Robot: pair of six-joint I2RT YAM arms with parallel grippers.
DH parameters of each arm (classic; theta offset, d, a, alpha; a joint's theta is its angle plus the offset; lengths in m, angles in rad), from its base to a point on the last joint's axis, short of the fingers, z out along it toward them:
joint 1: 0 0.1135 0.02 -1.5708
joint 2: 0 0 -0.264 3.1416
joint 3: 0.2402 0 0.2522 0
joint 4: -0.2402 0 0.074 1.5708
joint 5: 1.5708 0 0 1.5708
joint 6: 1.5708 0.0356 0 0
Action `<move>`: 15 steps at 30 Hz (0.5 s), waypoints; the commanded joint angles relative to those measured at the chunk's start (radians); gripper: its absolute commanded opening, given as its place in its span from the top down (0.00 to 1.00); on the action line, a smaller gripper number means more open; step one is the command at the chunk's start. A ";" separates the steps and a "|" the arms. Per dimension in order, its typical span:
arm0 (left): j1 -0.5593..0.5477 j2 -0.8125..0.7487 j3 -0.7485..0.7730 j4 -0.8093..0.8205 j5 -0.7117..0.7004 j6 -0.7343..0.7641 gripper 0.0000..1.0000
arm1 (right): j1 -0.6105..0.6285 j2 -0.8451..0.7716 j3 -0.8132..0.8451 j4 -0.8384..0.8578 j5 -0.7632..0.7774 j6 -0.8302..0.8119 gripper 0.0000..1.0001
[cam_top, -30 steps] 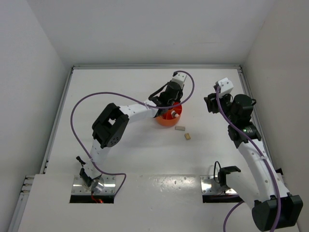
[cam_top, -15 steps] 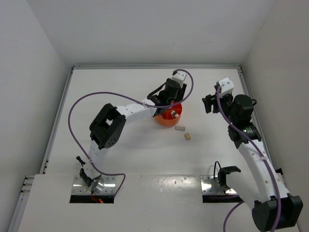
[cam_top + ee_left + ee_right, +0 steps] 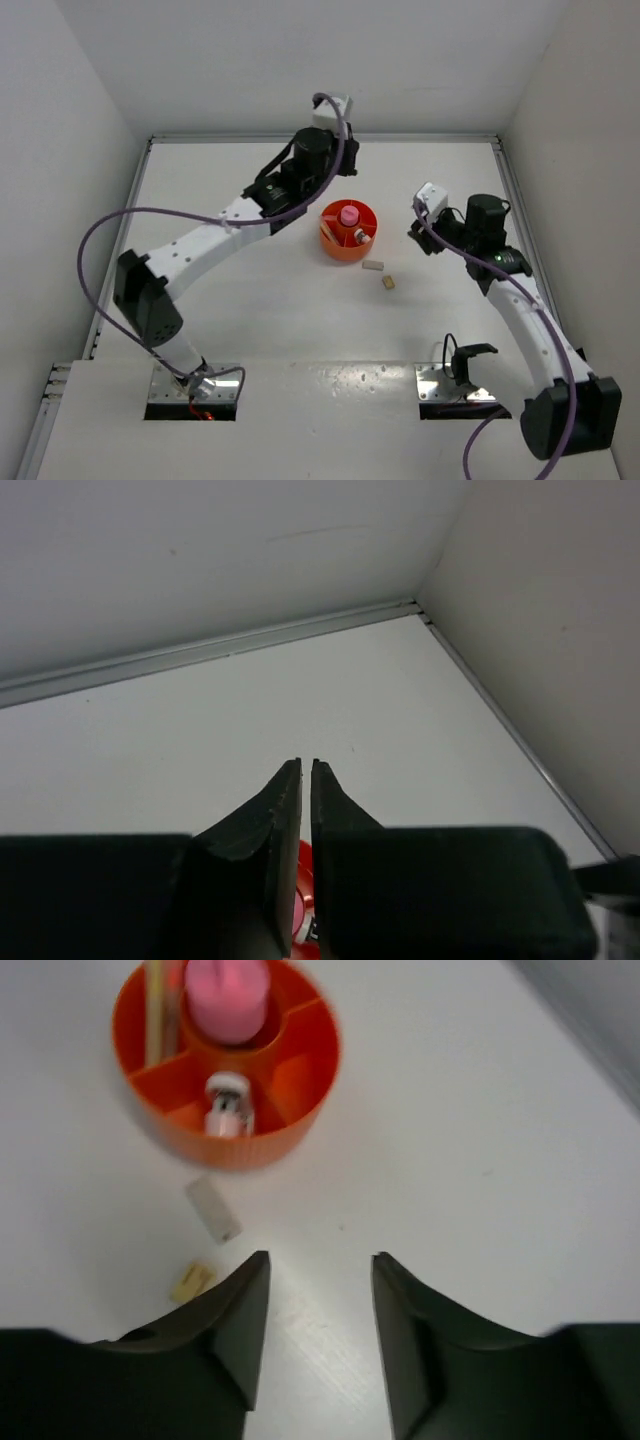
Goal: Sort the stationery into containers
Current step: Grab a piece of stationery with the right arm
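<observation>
- My left gripper [image 3: 306,768] has lifted off the orange tub [image 3: 333,247], where it hung half a second ago. It has swung away toward the back wall [image 3: 200,560], and my left arm is now stretched long instead of folded.
- My right gripper [image 3: 318,1265] has shifted a little to its left and toward my bases, so it is closer to the tub than before.
- My left jaws are pressed together with only a hairline slit between them, and they carry nothing.
- My right jaws are partly open, with only bare table [image 3: 250,300] showing in the gap.
- From my left gripper the tub lies below and back toward my bases. In the left wrist view only a sliver of orange shows under the fingertips.
- From my right gripper the tub sits ahead and to the left, on the table and well apart from the fingers.
- The pink-capped tube [image 3: 227,990] stands upright in the tub's central well.
- Pale sticks [image 3: 157,1010] lean in the compartment to the left of the well, as my right wrist sees it.
- A small white-and-pink piece [image 3: 227,1110] lies in the compartment nearest my right gripper.
- Two pieces remain on the table outside the tub, between it and my right gripper.
- The whitish block [image 3: 213,1208] lies just beside the tub's wall.
- The beige block [image 3: 191,1281] lies closer to me, just ahead of the finger on the left side of the right wrist view.
- The two blocks lie apart from each other, and neither touches my fingers.
</observation>
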 commanded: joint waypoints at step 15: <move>0.077 -0.994 -0.767 -0.399 -0.091 -0.207 0.10 | 0.109 0.507 0.142 -0.415 -0.032 -0.051 0.58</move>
